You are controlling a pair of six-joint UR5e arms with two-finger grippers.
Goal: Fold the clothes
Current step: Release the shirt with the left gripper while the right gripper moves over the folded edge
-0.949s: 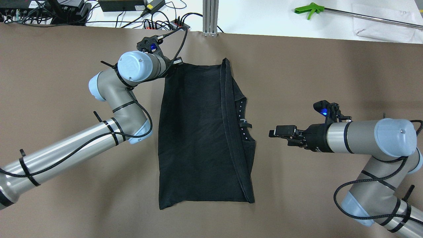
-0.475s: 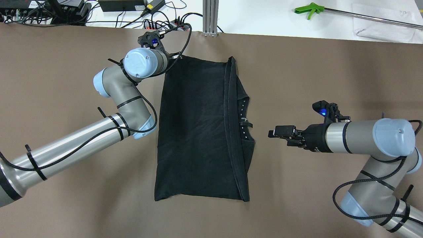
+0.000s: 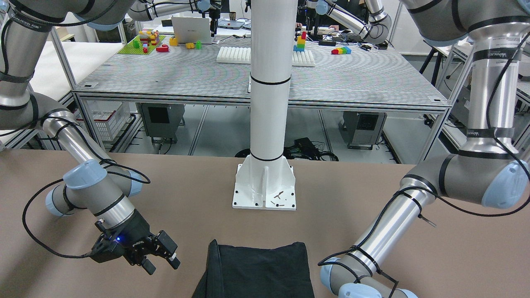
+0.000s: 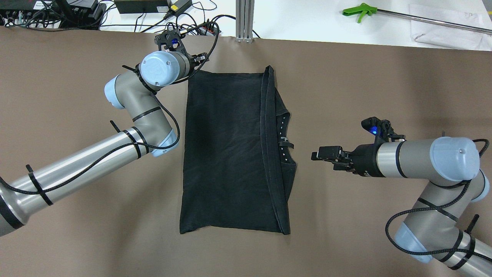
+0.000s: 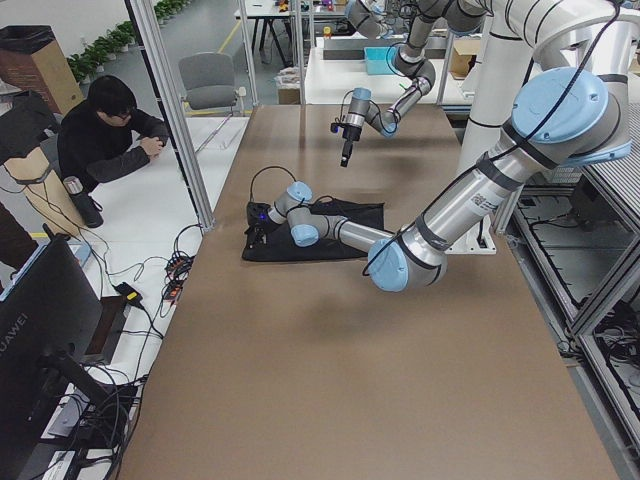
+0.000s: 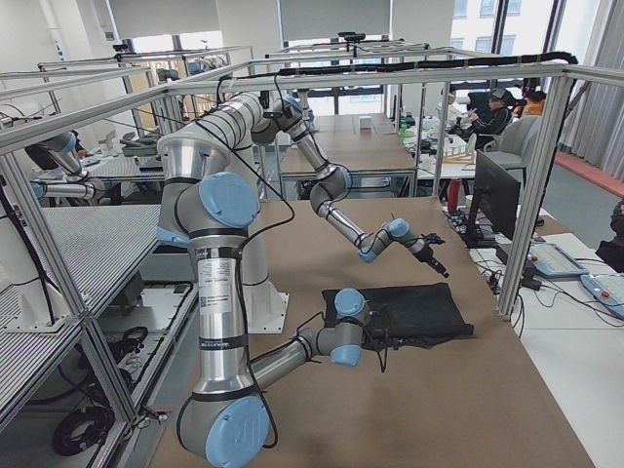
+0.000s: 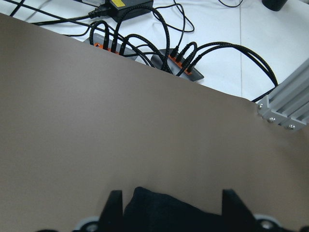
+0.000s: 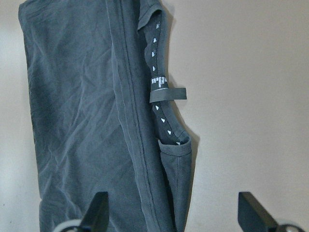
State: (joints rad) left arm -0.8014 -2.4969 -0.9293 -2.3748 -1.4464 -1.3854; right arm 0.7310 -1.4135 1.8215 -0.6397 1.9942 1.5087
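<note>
So the left hand (image 7: 169, 205) is letting go of a far corner of the black garment (image 4: 226, 150) on the counter (image 4: 365, 84), while the right hand (image 4: 321, 154) hangs beside it, spread and empty.

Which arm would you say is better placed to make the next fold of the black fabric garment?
Probably the left: its pincer sits at the black fabric garment's far corner, fingers opening above the cloth. The right pincer hovers open, apart.
</note>
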